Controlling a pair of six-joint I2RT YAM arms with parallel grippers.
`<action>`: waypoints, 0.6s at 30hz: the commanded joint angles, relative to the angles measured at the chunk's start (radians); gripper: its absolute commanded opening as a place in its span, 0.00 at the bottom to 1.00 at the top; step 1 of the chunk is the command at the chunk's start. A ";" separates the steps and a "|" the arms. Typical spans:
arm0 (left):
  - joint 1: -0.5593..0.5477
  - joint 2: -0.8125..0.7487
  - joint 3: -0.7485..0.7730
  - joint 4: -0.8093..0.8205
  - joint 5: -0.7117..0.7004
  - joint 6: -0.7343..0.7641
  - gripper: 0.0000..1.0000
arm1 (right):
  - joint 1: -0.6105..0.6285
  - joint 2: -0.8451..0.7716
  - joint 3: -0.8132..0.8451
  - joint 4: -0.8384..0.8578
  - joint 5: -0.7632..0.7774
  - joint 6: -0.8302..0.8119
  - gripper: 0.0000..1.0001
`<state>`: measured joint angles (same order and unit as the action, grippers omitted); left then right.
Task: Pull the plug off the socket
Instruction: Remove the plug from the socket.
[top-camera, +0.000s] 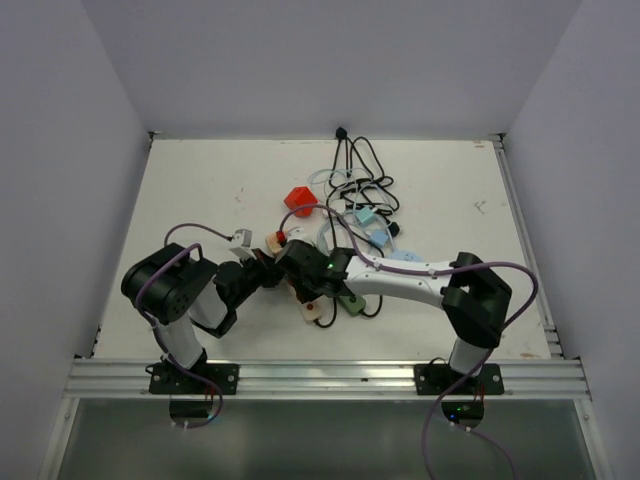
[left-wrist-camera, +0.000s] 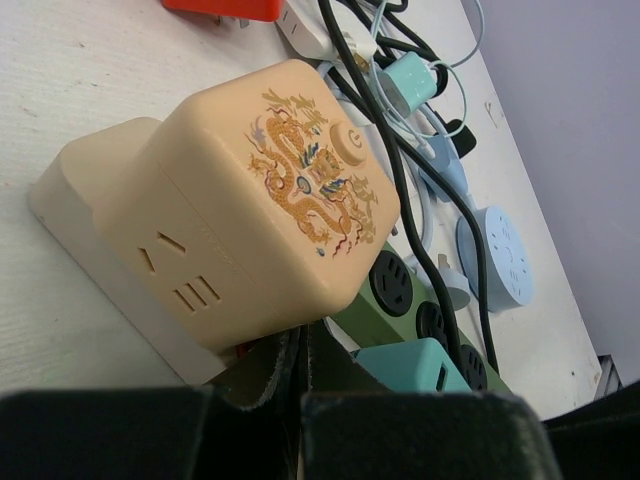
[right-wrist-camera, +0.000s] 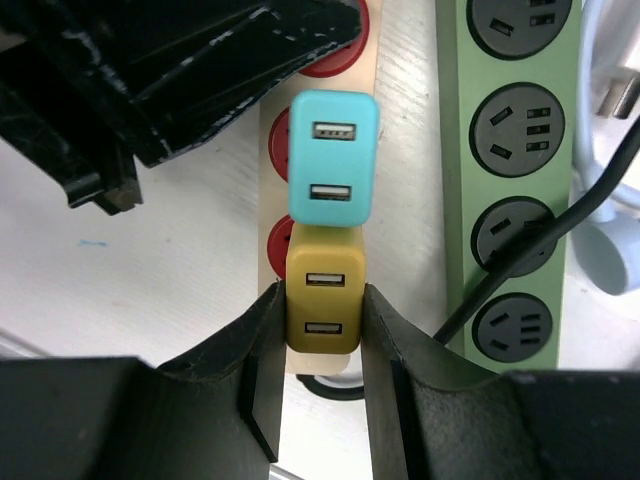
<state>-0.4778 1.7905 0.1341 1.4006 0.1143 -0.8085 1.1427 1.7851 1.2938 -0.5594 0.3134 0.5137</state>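
Note:
A mustard-yellow plug (right-wrist-camera: 323, 262) with two USB ports stands on a cream socket strip (right-wrist-camera: 272, 185) that has red sockets. My right gripper (right-wrist-camera: 322, 312) is shut on this plug, one finger on each side. A teal plug (right-wrist-camera: 333, 160) stands on the same strip, touching the yellow one. My left gripper (left-wrist-camera: 300, 350) is shut with nothing between its fingers, its tips down at the strip beside a beige cube socket (left-wrist-camera: 250, 200) with a dragon print. From above, the two grippers (top-camera: 272, 272) (top-camera: 312, 290) meet at mid-table.
A green socket strip (right-wrist-camera: 505, 200) lies right of the cream one, with a black cable passing over it. Behind are tangled black and white cables (top-camera: 360, 185), a red adapter (top-camera: 298, 198), pale blue plugs (left-wrist-camera: 495, 255) and a teal plug (left-wrist-camera: 410, 82).

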 joint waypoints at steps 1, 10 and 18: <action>0.018 0.078 -0.031 -0.410 -0.105 0.101 0.00 | -0.052 -0.148 -0.088 0.168 -0.309 0.058 0.10; 0.018 0.078 -0.030 -0.413 -0.107 0.103 0.00 | 0.054 0.006 0.097 -0.031 -0.081 -0.012 0.15; 0.018 0.079 -0.019 -0.431 -0.108 0.109 0.00 | 0.135 0.113 0.257 -0.185 0.081 -0.012 0.17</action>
<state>-0.4759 1.7908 0.1368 1.3998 0.1154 -0.8013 1.2297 1.9423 1.5143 -0.7757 0.4767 0.5049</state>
